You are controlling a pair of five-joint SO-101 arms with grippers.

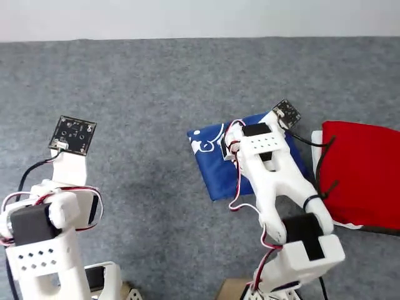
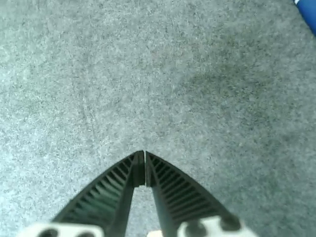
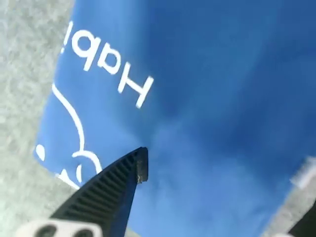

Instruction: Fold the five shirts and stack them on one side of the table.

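Observation:
A folded blue shirt (image 1: pixel 215 162) with white print lies flat on the grey table, right of the middle. My right arm (image 1: pixel 275 181) stretches over it. In the right wrist view my right gripper (image 3: pixel 224 197) hangs open just above the blue shirt (image 3: pixel 212 89), with one black finger (image 3: pixel 116 185) over the printed part and nothing between the jaws. A folded red shirt (image 1: pixel 362 172) rests at the right edge on a white layer (image 1: pixel 315 142). My left gripper (image 2: pixel 144 157) is shut and empty over bare table, with a corner of the blue shirt (image 2: pixel 309 11) far off.
Grey felt-like table cover (image 1: pixel 144 94) spreads open across the back and the middle. My left arm (image 1: pixel 50 212) stands at the front left. A dark edge (image 1: pixel 381 230) shows under the red stack at the right.

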